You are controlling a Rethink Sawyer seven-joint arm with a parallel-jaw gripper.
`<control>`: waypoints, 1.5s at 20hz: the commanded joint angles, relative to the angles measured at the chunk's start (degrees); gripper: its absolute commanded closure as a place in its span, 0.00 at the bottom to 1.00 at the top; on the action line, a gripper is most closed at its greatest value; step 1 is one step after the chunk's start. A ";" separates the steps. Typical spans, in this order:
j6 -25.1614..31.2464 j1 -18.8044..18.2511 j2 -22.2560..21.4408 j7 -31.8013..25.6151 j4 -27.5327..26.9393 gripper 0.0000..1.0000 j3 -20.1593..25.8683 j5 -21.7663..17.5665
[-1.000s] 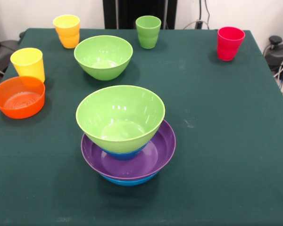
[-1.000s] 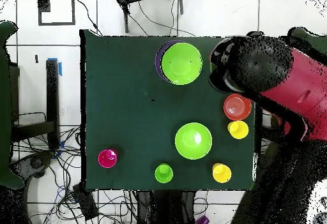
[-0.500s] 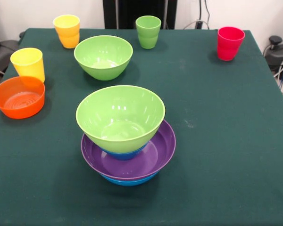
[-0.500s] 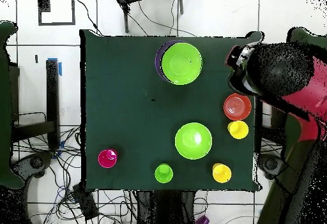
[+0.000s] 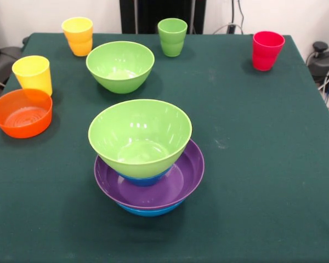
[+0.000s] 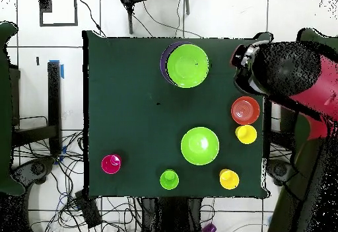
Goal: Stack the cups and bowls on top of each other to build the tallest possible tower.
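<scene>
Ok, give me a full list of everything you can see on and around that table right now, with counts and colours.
Tower: one stack, large blue bowl lowest, purple bowl, small blue bowl, light green bowl on top; near middle of the table in the front view.
Loose green bowl: one, light green, beyond the tower.
Orange bowl: one, at the left edge in the front view.
Cups: four, upright, each alone: yellow beside the orange bowl, orange-yellow, light green, red along the far edge.
Table: one, dark green cloth.
Cables: several, on the tiled floor.
Arm: one, red and black, over the table's edge near the orange bowl in the overhead view.
</scene>
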 commanded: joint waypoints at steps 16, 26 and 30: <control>3.00 -4.73 7.33 -15.42 1.19 0.00 13.95 -8.78; -3.83 -7.65 14.12 -14.20 0.64 0.00 18.27 -10.87; -6.26 -8.22 15.83 -13.07 0.63 0.00 19.62 -11.82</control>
